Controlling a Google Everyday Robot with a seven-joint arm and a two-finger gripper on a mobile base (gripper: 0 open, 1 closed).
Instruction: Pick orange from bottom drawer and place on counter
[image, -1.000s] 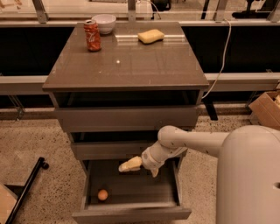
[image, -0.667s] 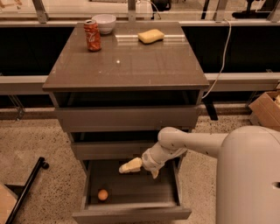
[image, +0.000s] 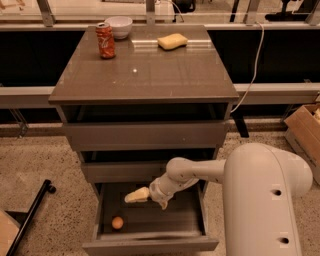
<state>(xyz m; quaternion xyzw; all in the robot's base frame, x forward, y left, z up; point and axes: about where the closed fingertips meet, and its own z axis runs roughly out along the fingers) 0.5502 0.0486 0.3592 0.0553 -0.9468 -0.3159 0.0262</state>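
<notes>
The orange (image: 117, 222) lies in the front left corner of the open bottom drawer (image: 150, 244). My gripper (image: 149, 200) hangs over the middle of that drawer, above and to the right of the orange and apart from it. It is open and empty, with one cream finger (image: 136, 196) pointing left. The arm reaches in from the white robot body at the lower right. The counter (image: 145, 75) is the glossy top of the cabinet, well above the gripper.
On the counter stand a red soda can (image: 105, 40), a white bowl (image: 119, 26) and a yellow sponge (image: 172, 41) at the back. The two upper drawers (image: 145, 135) are slightly open. A cardboard box (image: 305, 131) is at the right, a black bar (image: 30, 215) on the floor at the left.
My gripper has shifted slightly down and to the left, closer to the orange. The orange and the drawer have not moved.
</notes>
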